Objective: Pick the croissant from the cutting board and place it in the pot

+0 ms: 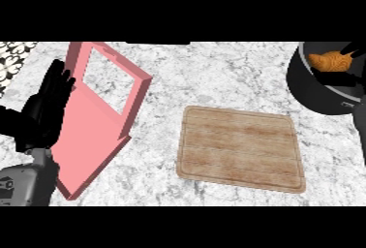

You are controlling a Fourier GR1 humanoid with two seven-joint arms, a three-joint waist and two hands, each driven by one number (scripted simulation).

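The golden croissant [329, 61] is inside the mouth of the dark pot [320, 99] at the upper right edge. My right hand [337, 78] reaches into the pot, its black fingers [352, 48] and thumb curled on either side of the croissant. Most of that hand is cut off by the view's edge. The wooden cutting board [241, 148] lies bare in the middle of the counter. My left hand [44, 111] rests open at the far left, fingers up, apart from everything.
A pink flat frame [93, 127] with a rectangular opening lies slanted between my left hand and the board. The counter [207, 72] is grey-white marble. A patterned black-and-white surface [13, 57] shows at the top left corner.
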